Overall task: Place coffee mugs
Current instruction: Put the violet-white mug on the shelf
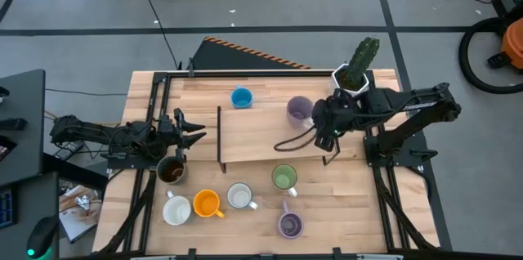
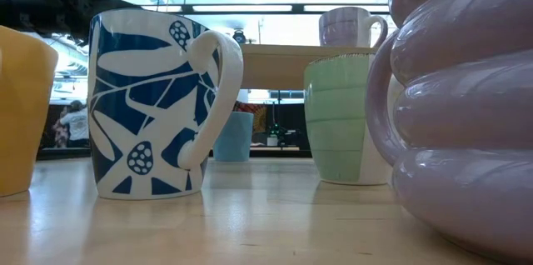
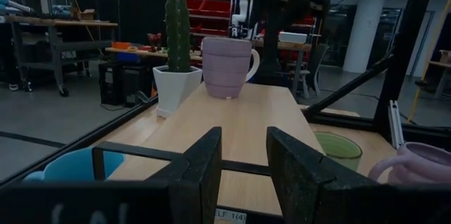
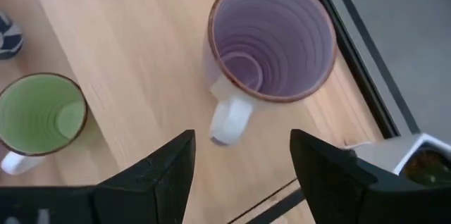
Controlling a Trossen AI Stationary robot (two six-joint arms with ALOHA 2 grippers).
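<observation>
Mugs are being put up on the raised wooden shelf (image 1: 270, 133): a purple mug (image 1: 299, 110) stands upright on it, and the right gripper (image 4: 241, 155) is held just above that mug with its fingers spread wide and nothing in them. For the next move, it is judged that another mug, such as the green mug (image 1: 284, 178) down on the table (image 1: 351, 203), must be reached and pinched. The left gripper (image 3: 243, 164) waits half spread and empty by the table's left side, near the dark brown mug (image 1: 171, 171); the low view is mostly blocked by close mugs.
</observation>
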